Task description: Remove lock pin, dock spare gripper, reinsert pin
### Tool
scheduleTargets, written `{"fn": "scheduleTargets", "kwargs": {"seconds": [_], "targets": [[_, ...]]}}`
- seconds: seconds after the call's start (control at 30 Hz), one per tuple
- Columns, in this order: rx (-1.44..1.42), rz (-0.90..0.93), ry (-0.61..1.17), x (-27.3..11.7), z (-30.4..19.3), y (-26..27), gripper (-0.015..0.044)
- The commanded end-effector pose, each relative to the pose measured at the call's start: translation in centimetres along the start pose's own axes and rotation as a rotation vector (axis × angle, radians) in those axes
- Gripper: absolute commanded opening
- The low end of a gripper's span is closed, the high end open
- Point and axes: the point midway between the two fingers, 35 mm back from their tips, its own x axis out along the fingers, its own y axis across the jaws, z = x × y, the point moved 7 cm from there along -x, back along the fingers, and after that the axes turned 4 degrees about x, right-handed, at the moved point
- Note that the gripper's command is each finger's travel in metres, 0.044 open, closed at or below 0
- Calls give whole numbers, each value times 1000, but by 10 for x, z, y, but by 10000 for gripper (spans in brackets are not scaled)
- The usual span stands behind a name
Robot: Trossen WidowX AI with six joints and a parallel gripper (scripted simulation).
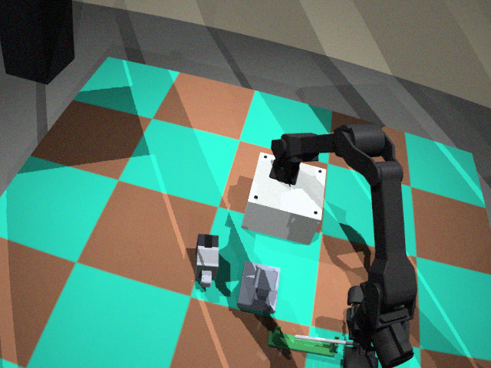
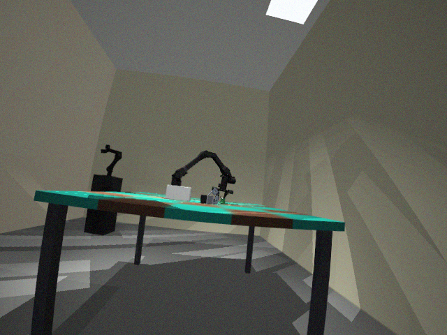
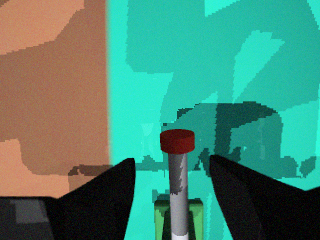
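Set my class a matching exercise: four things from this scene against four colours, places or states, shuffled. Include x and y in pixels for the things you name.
Column one:
1. Pin (image 1: 317,339) (image 3: 178,195)
2. Holder (image 1: 285,344) (image 2: 222,200) (image 3: 199,217)
3. Box (image 1: 259,182) (image 2: 178,192)
4. Gripper (image 1: 352,336) (image 2: 224,190) (image 3: 172,164)

Column two:
A. White top, with dark dots near its corners
B. Open, one finger on each side of a grey shaft
C. Red-headed
D. Green

Right pairs: 1-C, 2-D, 3-A, 4-B

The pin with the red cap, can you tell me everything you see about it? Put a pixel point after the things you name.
The pin (image 1: 317,339) (image 3: 178,200) is a thin, straight, round rod, pale grey and white, maybe metal. A wide, dark red cap sits on one end. The pin lies over the green holder (image 1: 305,346) (image 3: 159,220). The gripper's open fingers stand on both sides of it, with gaps between.
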Motion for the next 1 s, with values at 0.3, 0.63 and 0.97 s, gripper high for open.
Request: {"fn": "scheduleTargets", "kwargs": {"seconds": [0.3,0.63,0.97], "targets": [[3,18,9,-31,2,7,200],[7,36,19,-55,3,13,200],[10,51,27,-63,3,17,279]]}}
